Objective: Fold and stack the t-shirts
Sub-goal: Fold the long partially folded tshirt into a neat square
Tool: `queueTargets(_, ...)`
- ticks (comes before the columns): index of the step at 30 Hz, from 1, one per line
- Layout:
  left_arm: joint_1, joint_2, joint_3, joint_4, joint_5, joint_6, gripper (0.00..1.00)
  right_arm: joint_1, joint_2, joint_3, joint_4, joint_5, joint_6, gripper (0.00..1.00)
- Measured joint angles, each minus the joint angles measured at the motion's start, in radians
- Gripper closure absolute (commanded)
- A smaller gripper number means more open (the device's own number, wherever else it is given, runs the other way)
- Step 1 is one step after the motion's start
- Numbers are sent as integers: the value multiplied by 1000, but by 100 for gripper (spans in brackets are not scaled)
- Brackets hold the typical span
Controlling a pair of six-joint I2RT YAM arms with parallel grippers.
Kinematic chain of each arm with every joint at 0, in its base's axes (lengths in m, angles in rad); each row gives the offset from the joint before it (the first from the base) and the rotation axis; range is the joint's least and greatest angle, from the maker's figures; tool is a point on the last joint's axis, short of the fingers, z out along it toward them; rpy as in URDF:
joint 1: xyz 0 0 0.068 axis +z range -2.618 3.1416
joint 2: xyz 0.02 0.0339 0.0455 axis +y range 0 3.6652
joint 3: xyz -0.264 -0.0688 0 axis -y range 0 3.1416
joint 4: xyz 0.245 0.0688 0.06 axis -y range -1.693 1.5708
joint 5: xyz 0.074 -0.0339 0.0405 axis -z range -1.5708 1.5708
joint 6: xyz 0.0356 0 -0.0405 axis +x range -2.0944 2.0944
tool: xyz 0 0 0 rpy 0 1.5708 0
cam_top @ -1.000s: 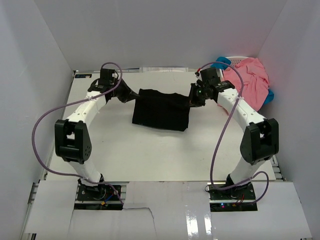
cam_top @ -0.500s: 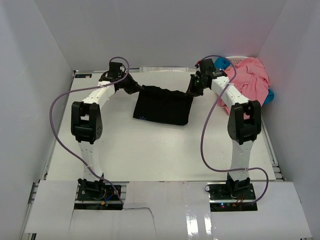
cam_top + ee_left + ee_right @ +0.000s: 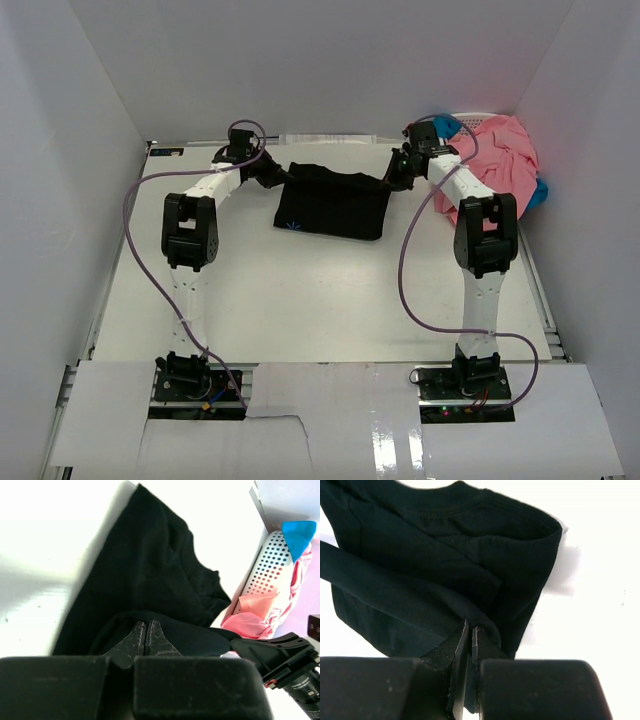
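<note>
Black t-shirt (image 3: 335, 208) on white table (image 3: 300, 290), my left pincer (image 3: 146, 630) closed tight on one end, my right pincer (image 3: 471, 630) closed on the other.

No readable text, labels or numbers anywhere

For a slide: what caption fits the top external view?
Left gripper and right gripper pinch opposite ends of the black t-shirt; pink t-shirts heaped at far right.
</note>
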Motion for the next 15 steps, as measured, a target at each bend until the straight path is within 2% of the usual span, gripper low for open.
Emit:
queueTargets(4,0,22,5,26,8,-14,92,-9,0,-32,55,3,7,92)
queueTargets(5,0,26,7,40,10,-17,84,-10,0,-41,67,5,9,84)
queueTargets(6,-1,28,8,50,11,-21,70,-9,0,-49,79,8,14,77)
queueTargets(7,-1,29,8,58,11,-19,50,-9,0,-55,89,14,22,65)
queueTargets(9,0,29,8,80,4,-21,36,-10,0,-61,106,33,33,58)
queueTargets(10,0,29,8,93,-3,-25,21,-11,0,-70,130,43,34,49)
queueTargets(11,0,29,8,101,-10,-21,18,-12,0,-79,153,53,41,48)
queueTargets(15,-1,20,1,125,-69,-14,17,-14,-30,-197,261,106,45,47)
